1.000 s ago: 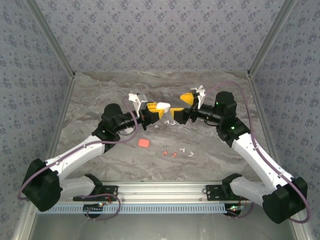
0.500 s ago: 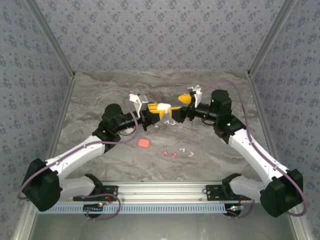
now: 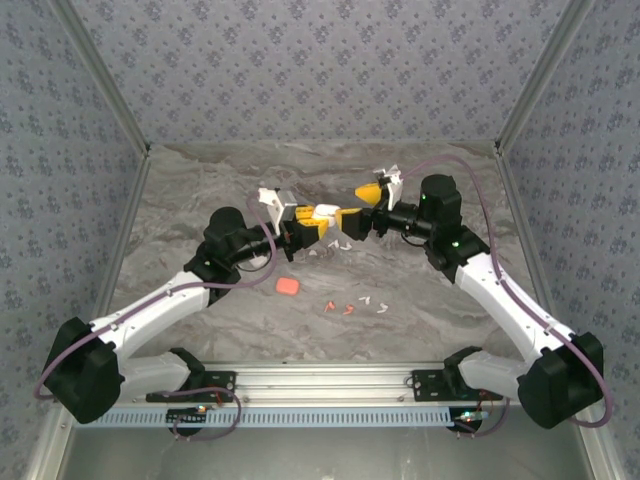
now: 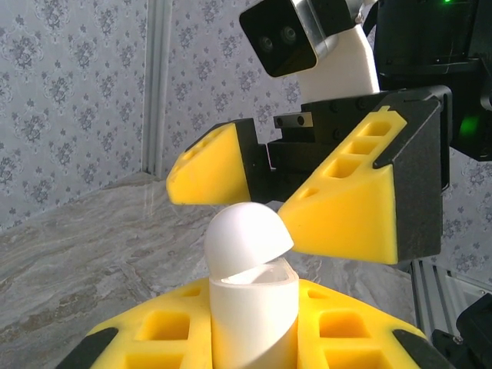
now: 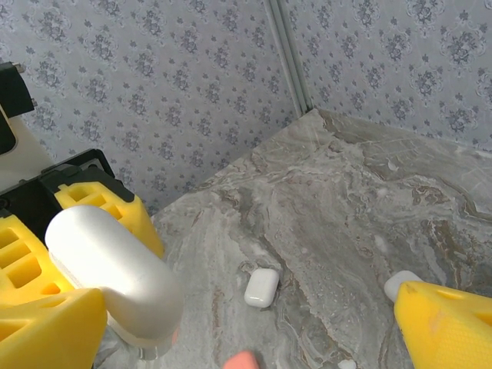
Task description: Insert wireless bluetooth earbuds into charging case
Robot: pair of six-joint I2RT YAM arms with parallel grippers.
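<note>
the left gripper (image 3: 318,220) reaches toward the table's 3 o'clock, its yellow fingers (image 4: 338,334) clamped on a white charging case (image 4: 250,296). the case stands upright between them, and its domed lid is tipped open toward 11 o'clock in the left wrist view. facing it from 3 o'clock in the top view, the right gripper (image 3: 350,220) has its jaws spread wide with nothing between them. in the left wrist view its two yellow fingertips sit just above and to either side of the lid, apart from it.

the earbuds (image 3: 348,309) lie loose on the marble table (image 3: 180,200), at 6 o'clock from the two grippers and well apart from them. it is a small scatter of white and orange-red pieces. a few more white bits lie just below the grippers. a rounded orange-red piece (image 3: 287,287) rests at 9 o'clock of that scatter. in the right wrist view a closed white case (image 5: 261,287) lies flat on the marble, at 3 o'clock from the held one.
</note>
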